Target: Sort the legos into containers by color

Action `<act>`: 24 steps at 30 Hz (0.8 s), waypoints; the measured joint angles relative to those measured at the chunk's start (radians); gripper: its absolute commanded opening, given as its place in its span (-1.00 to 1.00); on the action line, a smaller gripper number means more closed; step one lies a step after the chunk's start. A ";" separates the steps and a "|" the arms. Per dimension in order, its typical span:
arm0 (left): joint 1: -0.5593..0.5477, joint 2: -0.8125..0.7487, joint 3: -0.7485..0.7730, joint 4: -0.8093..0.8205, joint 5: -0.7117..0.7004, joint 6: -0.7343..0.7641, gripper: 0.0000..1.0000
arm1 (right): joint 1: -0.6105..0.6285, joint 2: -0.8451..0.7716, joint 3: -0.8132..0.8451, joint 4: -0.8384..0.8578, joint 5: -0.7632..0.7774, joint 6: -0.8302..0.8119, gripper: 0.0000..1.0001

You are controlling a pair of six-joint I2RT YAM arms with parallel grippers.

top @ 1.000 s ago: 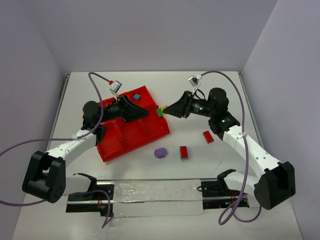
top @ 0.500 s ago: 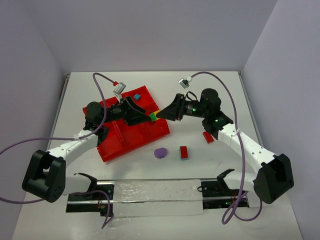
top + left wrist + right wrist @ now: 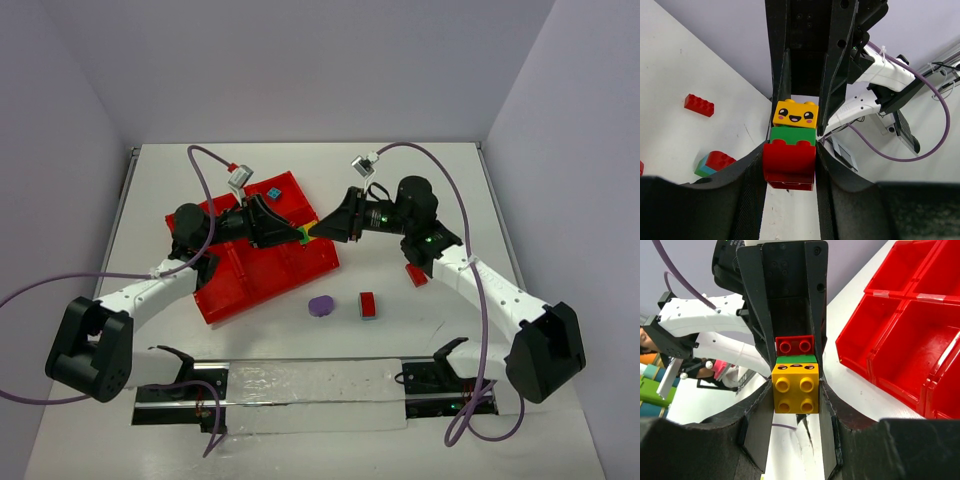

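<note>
My left gripper point(image 3: 790, 172) is clamped tight on the red brick point(image 3: 789, 161), bottom centre of its wrist view. The green brick point(image 3: 793, 136) is stacked on it, and the yellow brick point(image 3: 795, 113) beyond is pinched by my right gripper point(image 3: 795, 397). From above, the stack hangs mid-frame at the tray point(image 3: 250, 280)'s right edge, with a purple brick point(image 3: 321, 305) lying below.

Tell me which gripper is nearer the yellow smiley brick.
Right. The right gripper clamps the yellow smiley brick itself; the left gripper clamps the red brick, with the green brick between them.
</note>
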 measured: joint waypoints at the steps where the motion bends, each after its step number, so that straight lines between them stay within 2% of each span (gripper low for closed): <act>1: 0.000 0.000 0.000 0.000 0.000 -0.003 -0.98 | 0.000 0.000 0.000 0.000 0.000 -0.002 -0.88; 8: 0.001 -0.008 0.000 -0.024 -0.005 0.006 -1.00 | 0.000 0.000 0.000 -0.014 0.012 -0.017 -0.89; 14: 0.023 -0.054 0.000 -0.147 -0.011 0.090 -1.00 | -0.005 -0.029 0.000 -0.099 0.081 -0.064 -0.88; 19: 0.098 -0.135 0.000 -0.247 -0.011 0.149 -1.00 | -0.026 -0.056 0.012 -0.219 0.181 -0.129 -0.87; 24: 0.184 -0.207 0.003 -0.422 -0.047 0.229 -1.00 | -0.022 -0.038 0.066 -0.362 0.336 -0.179 -0.87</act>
